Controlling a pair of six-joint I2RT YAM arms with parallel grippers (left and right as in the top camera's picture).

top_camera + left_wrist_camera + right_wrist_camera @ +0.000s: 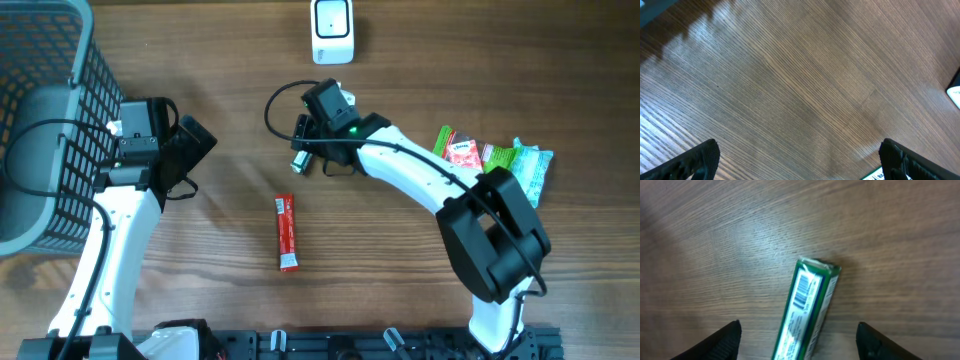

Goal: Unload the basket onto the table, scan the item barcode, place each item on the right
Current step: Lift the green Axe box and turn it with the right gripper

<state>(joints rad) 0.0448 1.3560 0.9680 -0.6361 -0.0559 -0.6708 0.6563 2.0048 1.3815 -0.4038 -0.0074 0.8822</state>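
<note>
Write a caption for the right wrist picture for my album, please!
A green packet lies barcode-up on the wooden table between the open fingers.

High overhead, looking straight down over the whole desk [400,280]. At each wrist, close above the wood, facing down. Shared with right wrist: green packet [807,305] inside the right pincer [800,342].

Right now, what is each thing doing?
left gripper, open and empty.
right gripper, open, either side of the green pack, not touching it.
green pack, barcode side showing.
red stick, lying flat, alone.
scanner, nothing held in front of it.
snack pile, heaped beside the right arm.
</note>
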